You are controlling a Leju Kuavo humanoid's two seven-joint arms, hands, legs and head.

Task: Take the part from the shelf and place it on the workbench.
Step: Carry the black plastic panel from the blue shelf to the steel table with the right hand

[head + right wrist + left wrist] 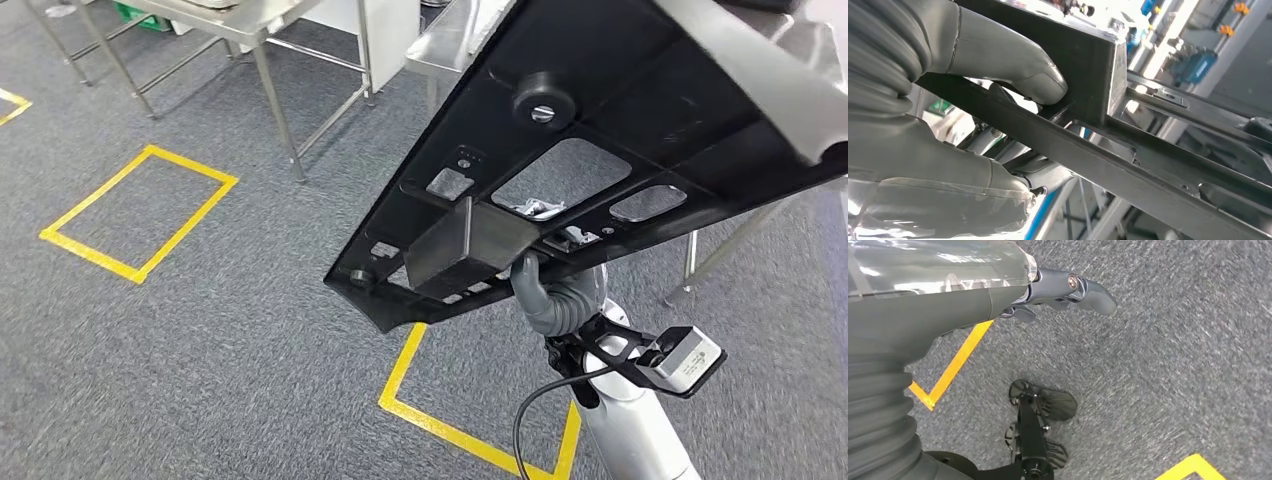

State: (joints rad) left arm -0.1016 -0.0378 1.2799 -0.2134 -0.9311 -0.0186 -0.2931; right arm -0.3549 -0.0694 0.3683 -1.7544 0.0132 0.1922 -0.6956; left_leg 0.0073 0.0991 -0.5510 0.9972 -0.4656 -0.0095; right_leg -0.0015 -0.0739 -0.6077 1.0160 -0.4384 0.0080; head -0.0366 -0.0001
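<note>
Right hand (548, 290) pinches the black part (600, 150) at its near edge, held tilted high over the carpet, left hand (1068, 290) hangs empty with fingers loosely curled; off-centre single grip could let it pivot, slip, or clip the steel tables (250, 25) ahead
</note>
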